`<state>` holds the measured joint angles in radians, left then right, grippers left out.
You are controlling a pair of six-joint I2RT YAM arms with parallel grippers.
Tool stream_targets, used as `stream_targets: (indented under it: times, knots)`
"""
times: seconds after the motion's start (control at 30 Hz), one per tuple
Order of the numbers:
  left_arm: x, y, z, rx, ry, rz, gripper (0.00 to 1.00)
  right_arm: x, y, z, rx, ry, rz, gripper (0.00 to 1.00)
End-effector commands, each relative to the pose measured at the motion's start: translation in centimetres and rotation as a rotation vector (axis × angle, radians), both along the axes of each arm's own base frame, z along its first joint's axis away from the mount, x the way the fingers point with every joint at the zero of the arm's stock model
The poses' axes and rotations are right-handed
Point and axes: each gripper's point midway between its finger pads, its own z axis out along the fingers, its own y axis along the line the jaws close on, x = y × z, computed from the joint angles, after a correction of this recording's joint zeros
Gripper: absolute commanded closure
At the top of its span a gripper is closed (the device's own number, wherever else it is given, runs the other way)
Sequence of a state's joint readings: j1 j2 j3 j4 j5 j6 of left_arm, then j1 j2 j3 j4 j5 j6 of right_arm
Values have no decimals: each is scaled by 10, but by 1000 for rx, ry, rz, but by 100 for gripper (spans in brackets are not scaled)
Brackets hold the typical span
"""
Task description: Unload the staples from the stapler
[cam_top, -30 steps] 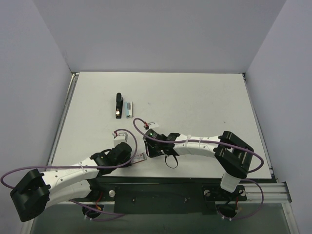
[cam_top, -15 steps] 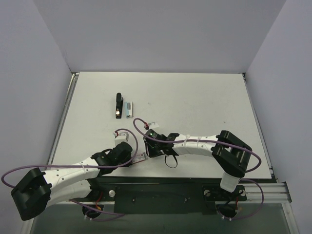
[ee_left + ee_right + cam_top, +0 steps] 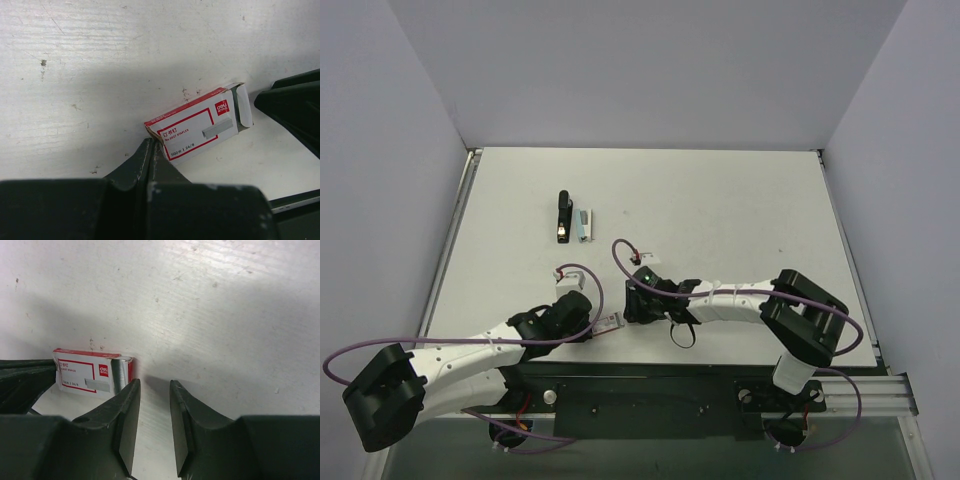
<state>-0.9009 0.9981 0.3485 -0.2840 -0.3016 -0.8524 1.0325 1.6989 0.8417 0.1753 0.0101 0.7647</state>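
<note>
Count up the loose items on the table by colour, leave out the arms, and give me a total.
Black stapler: 1
Pale teal oblong piece: 1
Red-and-white staple box: 1
Total: 3

left arm [image 3: 470, 350] low, left fingers [image 3: 135, 167] tight together; right arm [image 3: 730, 298] low, right fingers [image 3: 125, 415] slightly parted

bright even overhead light; soft-edged shadows; all views fairly sharp
</note>
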Motion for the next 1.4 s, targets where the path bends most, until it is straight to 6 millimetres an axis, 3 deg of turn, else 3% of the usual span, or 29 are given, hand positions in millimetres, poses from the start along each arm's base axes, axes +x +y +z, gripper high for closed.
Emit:
stream_targets:
  times: [0.0, 0.57, 0.93, 1.37]
  knots:
    - [-8, 3, -8, 19, 31, -24, 100, 6, -14, 1, 51, 11, -81, 72]
    - [-8, 2, -9, 19, 32, -35, 100, -14, 8, -4, 225, 128, 16, 49]
    - [-8, 0, -10, 23, 36, -43, 100, -23, 26, -6, 269, 191, 66, 47]
    - [-7, 0, -11, 27, 36, -41, 100, -48, 45, -18, 322, 296, 79, 46]
